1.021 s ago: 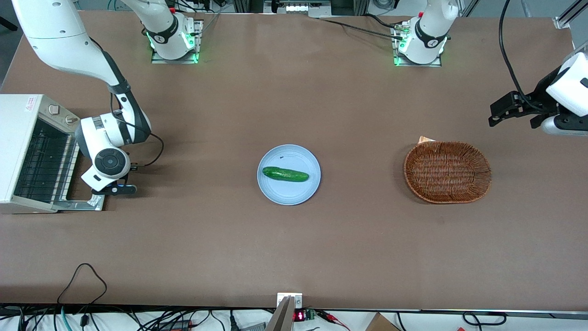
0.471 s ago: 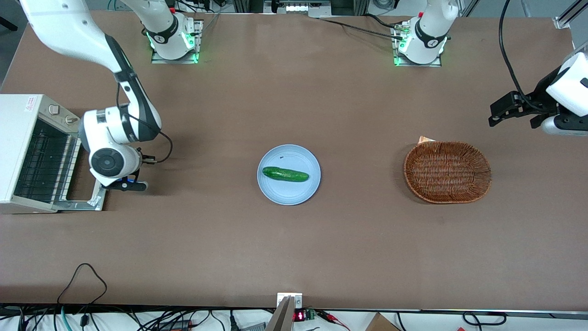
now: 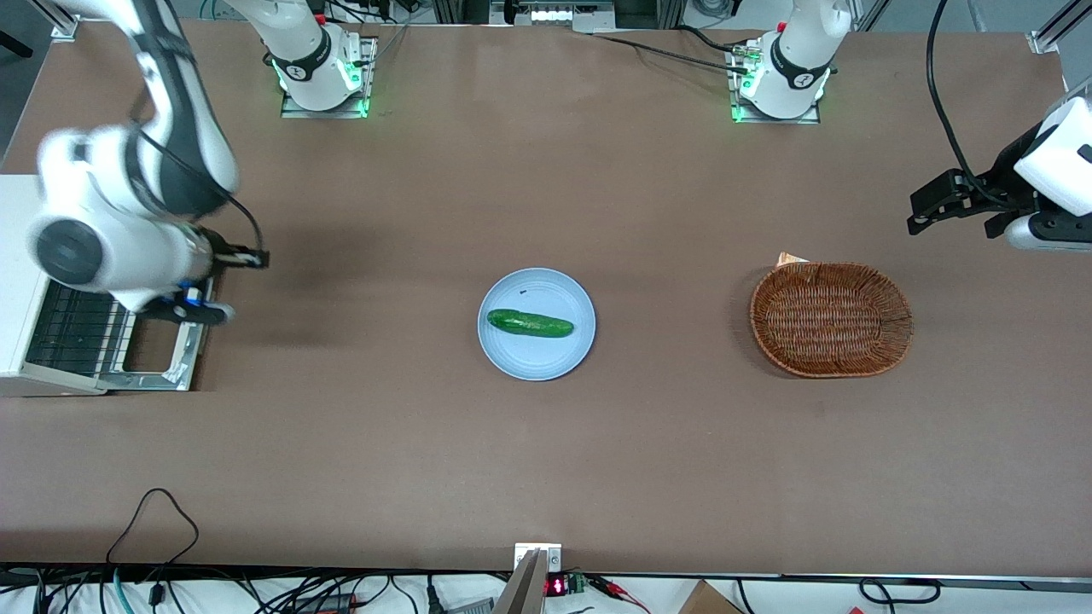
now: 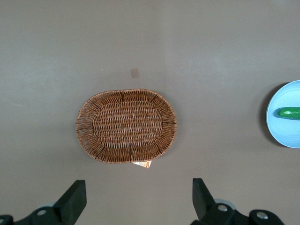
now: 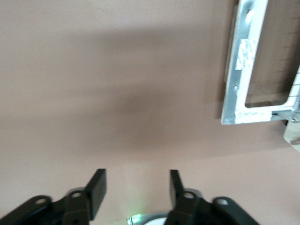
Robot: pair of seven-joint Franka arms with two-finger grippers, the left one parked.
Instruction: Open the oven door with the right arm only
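The cream-white toaster oven (image 3: 19, 281) stands at the working arm's end of the table. The oven door (image 3: 183, 356) lies swung down flat on the table, bare metal inner frame up, and the wire rack (image 3: 77, 328) shows inside. The door frame also shows in the right wrist view (image 5: 243, 70). The right arm's wrist (image 3: 111, 247) hangs high above the oven mouth and door, and the gripper's fingers show in the front view. In the right wrist view my gripper (image 5: 136, 185) is open and empty above bare table, beside the door and apart from it.
A light blue plate (image 3: 512, 358) with a green cucumber (image 3: 529, 323) sits mid-table. A wicker basket (image 3: 832, 318) lies toward the parked arm's end, and also shows in the left wrist view (image 4: 126, 125). Cables (image 3: 153, 512) hang at the table's near edge.
The right arm's wrist has risen from beside the door's edge to well above the oven mouth. The door stays flat on the table.
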